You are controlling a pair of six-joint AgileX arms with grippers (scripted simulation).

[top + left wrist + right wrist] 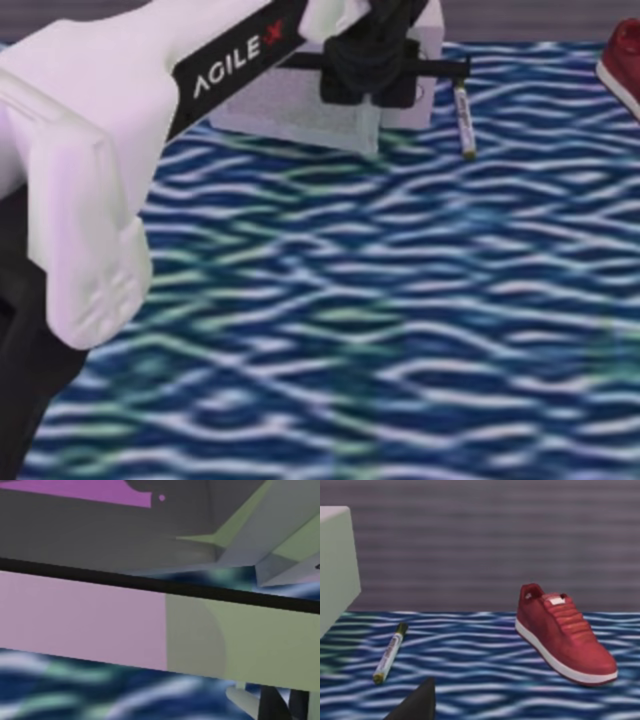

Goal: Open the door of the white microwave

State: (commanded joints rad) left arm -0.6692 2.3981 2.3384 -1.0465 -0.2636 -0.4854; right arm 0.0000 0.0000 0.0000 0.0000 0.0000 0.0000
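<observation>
The white microwave [290,110] stands at the table's far edge, largely covered by my left arm. My left gripper [370,50] hangs over its front. A thin dark strip, which is the gripper's own crossbar [440,67], runs from under the gripper out past the microwave's right side. The left wrist view is very close. It shows a dark edge [150,582], a pale pink surface [80,615] and a greenish-grey panel [250,640]. A pale rounded bar [240,697] reaches my left gripper [282,707]. My right gripper [420,705] is parked out of the top view, facing the microwave's corner [335,565].
A marker pen [463,120] [390,652] lies on the blue wavy cloth just right of the microwave. A red sneaker [625,60] [565,635] sits at the far right. My left arm's white links [90,170] span the table's left side.
</observation>
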